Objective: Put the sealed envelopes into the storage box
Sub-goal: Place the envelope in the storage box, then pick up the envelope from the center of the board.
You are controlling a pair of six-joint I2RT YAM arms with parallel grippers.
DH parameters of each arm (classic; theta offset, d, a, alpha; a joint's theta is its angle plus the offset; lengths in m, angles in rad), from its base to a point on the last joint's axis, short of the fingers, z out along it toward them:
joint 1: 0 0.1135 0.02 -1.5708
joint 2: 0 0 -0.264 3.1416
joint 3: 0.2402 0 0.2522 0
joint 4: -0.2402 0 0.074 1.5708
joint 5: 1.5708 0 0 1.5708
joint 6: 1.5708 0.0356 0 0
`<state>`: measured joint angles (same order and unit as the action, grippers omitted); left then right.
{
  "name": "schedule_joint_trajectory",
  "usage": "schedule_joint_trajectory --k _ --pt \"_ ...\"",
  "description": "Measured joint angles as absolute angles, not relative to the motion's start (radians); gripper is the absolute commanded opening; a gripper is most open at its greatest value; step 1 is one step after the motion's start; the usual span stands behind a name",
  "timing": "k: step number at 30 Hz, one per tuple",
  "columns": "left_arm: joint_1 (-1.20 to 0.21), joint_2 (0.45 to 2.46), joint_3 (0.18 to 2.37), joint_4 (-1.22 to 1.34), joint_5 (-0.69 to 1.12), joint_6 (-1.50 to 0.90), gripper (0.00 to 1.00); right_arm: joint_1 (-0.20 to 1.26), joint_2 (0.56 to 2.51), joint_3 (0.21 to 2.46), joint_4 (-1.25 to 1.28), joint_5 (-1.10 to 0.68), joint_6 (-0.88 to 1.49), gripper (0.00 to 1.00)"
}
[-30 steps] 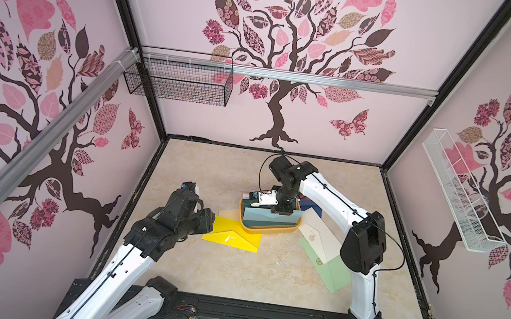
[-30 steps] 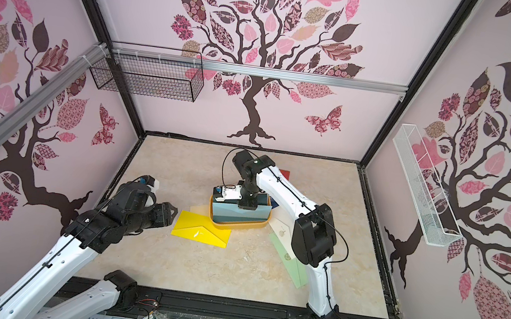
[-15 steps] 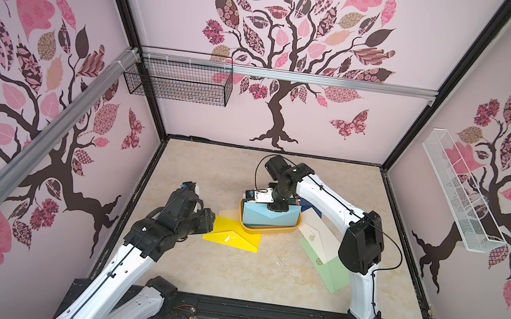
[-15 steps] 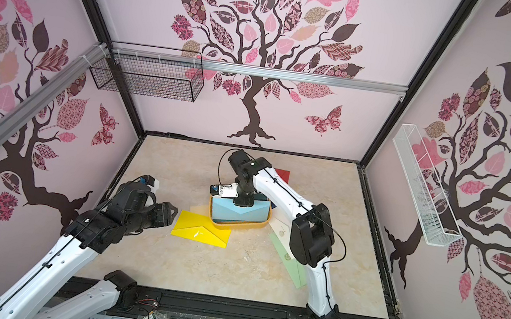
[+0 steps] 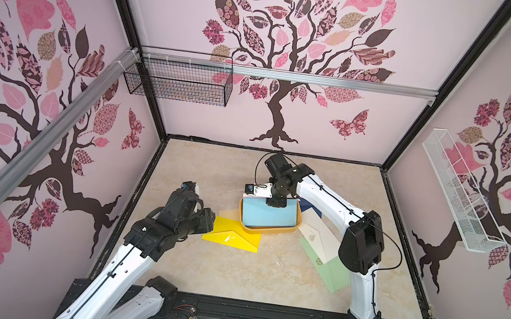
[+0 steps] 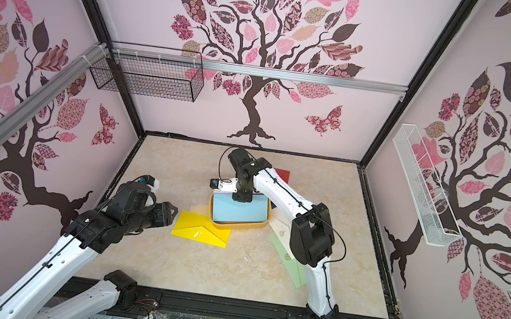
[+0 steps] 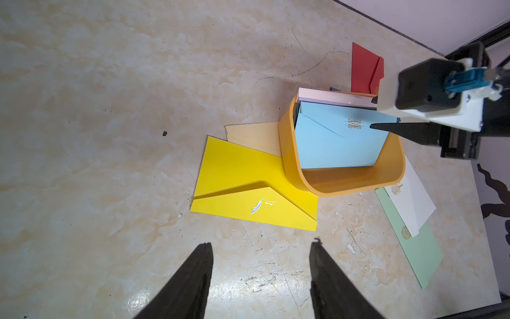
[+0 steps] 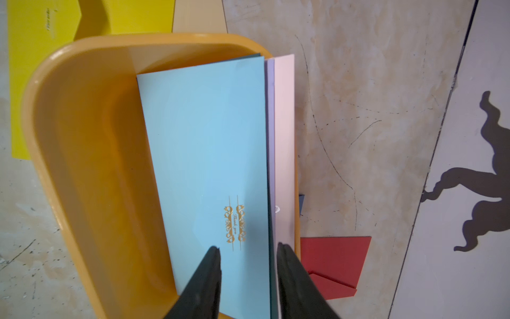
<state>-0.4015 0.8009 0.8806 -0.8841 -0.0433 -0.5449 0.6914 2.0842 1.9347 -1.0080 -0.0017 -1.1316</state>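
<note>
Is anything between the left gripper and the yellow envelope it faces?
Nothing visible. Only bare table lies between the open left gripper and the yellow envelope. The envelope's far corner, though, disappears beneath the storage box wall, as does the cream envelope beside it; whether the box pins them cannot be told.

The left arm [image 5: 124, 267] and right arm [image 5: 328, 194] had glossy white links, bulky black joints and thin black cables along them. Each wrist carried a white camera bracket [image 7: 430, 110] with a blue plug [image 7: 466, 78]. The left pincer [image 7: 260, 243] and right pincer [image 8: 247, 246] had black tapered fingers [image 7: 193, 281].
</note>
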Motion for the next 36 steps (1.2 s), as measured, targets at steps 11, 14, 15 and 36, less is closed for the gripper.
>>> schedule_joint_trajectory --k 11,14,15,36 --pt "-0.402 0.815 0.881 -0.884 -0.043 -0.548 0.62 0.686 2.071 1.952 -0.912 0.002 -0.844 0.39" --pt "-0.402 0.859 0.878 -0.874 -0.032 -0.557 0.59 0.672 2.018 1.924 -0.868 0.008 -0.657 0.39" --pt "-0.402 0.884 0.875 -0.863 -0.021 -0.563 0.58 0.665 1.981 1.897 -0.854 0.010 -0.587 0.39" --pt "-0.366 1.389 0.803 -0.396 0.141 -0.557 0.69 0.646 0.790 0.821 -0.581 -0.281 0.055 0.40"
